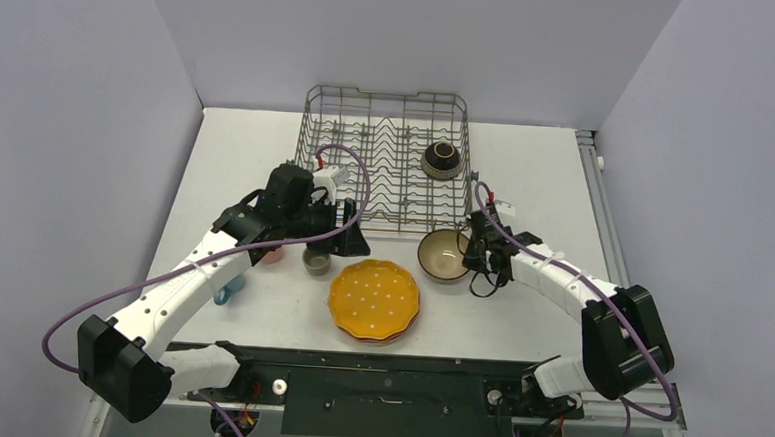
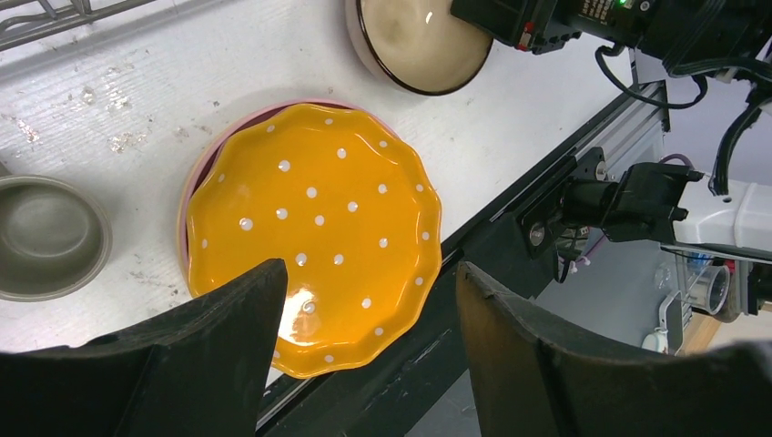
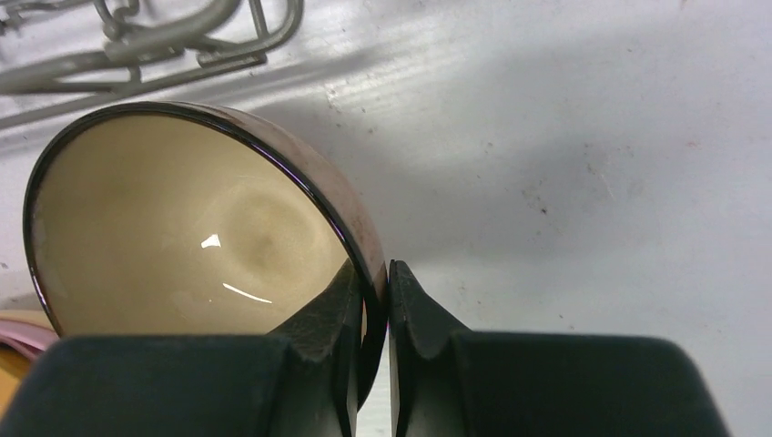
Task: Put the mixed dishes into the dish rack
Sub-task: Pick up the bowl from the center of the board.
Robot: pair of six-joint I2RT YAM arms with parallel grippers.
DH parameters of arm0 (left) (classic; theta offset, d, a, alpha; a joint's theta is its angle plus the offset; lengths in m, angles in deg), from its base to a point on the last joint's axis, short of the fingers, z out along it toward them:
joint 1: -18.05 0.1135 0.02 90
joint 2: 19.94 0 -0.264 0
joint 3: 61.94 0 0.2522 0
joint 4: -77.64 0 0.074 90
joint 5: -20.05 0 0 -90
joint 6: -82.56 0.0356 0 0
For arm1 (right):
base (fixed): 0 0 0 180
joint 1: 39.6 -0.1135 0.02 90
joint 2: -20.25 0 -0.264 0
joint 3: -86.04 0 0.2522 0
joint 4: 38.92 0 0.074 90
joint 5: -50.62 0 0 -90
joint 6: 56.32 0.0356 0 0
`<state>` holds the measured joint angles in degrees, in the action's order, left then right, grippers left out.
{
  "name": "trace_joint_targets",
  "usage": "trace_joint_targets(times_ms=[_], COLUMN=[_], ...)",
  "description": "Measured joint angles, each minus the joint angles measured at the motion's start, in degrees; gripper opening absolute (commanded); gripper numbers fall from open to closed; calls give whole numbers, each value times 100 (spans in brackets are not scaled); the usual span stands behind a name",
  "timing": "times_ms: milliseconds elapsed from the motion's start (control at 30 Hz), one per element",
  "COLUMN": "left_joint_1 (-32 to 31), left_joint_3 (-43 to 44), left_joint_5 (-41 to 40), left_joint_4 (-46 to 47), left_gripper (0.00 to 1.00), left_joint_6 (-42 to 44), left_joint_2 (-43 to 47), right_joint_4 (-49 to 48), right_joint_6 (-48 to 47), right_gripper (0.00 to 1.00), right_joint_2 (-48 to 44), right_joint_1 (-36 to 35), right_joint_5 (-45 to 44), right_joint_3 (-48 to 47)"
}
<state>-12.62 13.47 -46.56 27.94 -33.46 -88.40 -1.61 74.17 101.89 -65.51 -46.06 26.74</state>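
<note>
Right wrist view showed the right gripper (image 3: 387, 300) pinching the thin rim of the glossy, cream-lined terracotta bowl (image 3: 182, 237). The left gripper (image 2: 370, 278) hung spread over the scalloped plate (image 2: 314, 209).

White-shelled arms (image 1: 174, 289) with black joints (image 1: 625, 341) and looping purple cables (image 1: 367, 192).

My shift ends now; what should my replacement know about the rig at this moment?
Left gripper: open, empty, near the grey-green cup.
Right gripper: shut on the terracotta bowl rim, just in front of the dish rack.
Done: dark brown bowl in the rack.
Left: terracotta bowl, orange dotted plate stacked on a pink plate, grey-green cup, blue cup.
</note>
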Motion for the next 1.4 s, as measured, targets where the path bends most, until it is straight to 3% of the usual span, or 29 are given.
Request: trace_joint_targets(times_ms=[367,633,967,1400], left_joint_1=[-328,-848,-1316,-1762], left_joint_3=[59,511,955,1078], left_joint_5=[-111,-472,-1093,-1849], left_joint_4=[-9,-26,-31,-184], left_gripper=[66,70,75,74], left_joint_6=[-190,-352,-542,-793], left_joint_2=[-125,-560,-1043,-1349], right_joint_4=[767,1346,1729,1902], right_joint_6=[-216,-234,-81,92], right_gripper=[0,0,0,0], right_joint_2=[-1152,-1714,-1899,-1899], right_joint_1=[-96,-719,-1585,-2177], right_joint_5=[-181,-428,-656,-800], right_joint_3=[103,-26,-555,-846])
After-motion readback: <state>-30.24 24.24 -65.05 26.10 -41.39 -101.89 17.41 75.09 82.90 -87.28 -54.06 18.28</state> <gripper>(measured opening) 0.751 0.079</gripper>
